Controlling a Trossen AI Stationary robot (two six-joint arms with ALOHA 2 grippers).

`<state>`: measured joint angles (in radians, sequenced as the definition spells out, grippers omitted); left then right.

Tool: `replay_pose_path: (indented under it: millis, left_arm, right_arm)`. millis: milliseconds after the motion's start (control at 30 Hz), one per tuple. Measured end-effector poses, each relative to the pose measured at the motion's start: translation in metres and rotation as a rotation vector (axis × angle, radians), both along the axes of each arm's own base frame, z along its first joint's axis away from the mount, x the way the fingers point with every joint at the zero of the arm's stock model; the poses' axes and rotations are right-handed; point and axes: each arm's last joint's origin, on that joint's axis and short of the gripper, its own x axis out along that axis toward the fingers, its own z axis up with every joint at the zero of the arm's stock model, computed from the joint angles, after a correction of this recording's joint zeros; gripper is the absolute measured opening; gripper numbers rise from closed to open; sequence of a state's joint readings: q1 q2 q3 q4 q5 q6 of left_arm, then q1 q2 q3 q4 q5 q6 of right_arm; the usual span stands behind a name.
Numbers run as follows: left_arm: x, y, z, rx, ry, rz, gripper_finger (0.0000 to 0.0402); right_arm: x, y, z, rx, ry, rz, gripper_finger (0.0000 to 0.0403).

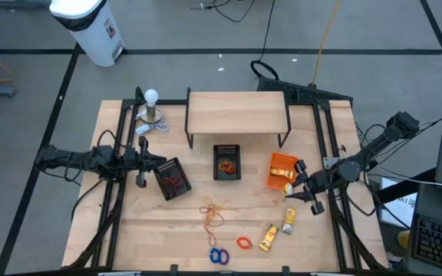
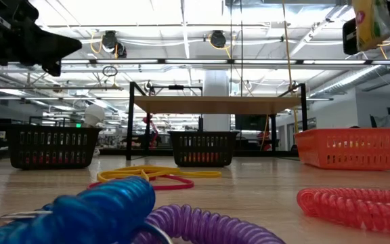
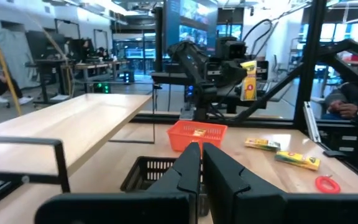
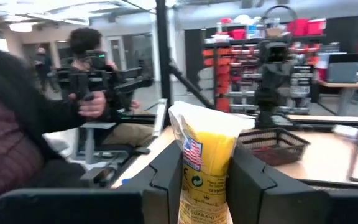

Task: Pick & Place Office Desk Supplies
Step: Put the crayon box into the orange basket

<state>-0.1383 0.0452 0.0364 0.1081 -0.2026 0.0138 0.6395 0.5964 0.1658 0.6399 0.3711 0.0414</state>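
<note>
My right gripper [image 4: 207, 155] is shut on a yellow packet [image 4: 205, 149] and holds it in the air beside the orange bin [image 1: 282, 170]; the left wrist view shows this packet [image 3: 248, 79] above the bin [image 3: 197, 134]. Two more yellow packets [image 1: 268, 237] [image 1: 288, 222] lie flat on the table. Tan and orange rubber bands [image 1: 213, 214], an orange ring [image 1: 243, 243] and a blue ring [image 1: 219, 256] lie near the front edge. My left gripper [image 1: 156, 159] is shut on nothing beside the left black mesh bin [image 1: 173, 179]. My right gripper pinches the yellow packet's lower part [image 4: 205, 186] between its two fingers [image 4: 166, 174], one on each side. The packet's crimped end [image 4: 197, 115] sticks out past the fingertips. It stands upright and hangs clear of the table and the bin.
A second black mesh bin [image 1: 227, 162] with orange bands stands mid-table in front of a raised wooden shelf [image 1: 236, 113]. A white bulb-shaped object [image 1: 152, 103] stands at the far left. Black frame rails run along both table sides. People sit beyond the table.
</note>
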Motion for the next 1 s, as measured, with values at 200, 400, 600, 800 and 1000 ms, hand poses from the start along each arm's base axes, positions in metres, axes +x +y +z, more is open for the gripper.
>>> replay_pose_path:
  millis: [200, 400, 600, 800, 1000]
  left_arm:
    - [0.0, 0.001, -0.003, -0.035, 0.025, 0.043, 0.0021]
    - [0.0, 0.003, -0.003, -0.039, 0.025, 0.088, 0.0021]
    - [0.0, 0.003, -0.003, -0.047, 0.024, 0.091, 0.0021]
    - [0.0, 0.003, -0.003, -0.05, 0.025, 0.091, 0.0021]
    - [0.0, 0.003, -0.003, -0.049, 0.025, 0.091, 0.0021]
  right_arm:
    - [0.009, -0.003, 0.02, 0.012, 0.042, -0.07, 0.0084]
    - [0.027, -0.003, 0.046, -0.031, 0.327, -0.172, 0.0084]
    - [0.044, -0.01, 0.049, -0.083, 0.673, -0.352, 0.0084]
    - [0.058, -0.02, 0.021, -0.052, 0.953, -0.47, 0.0084]
    - [0.071, -0.02, -0.002, -0.027, 1.121, -0.454, 0.0084]
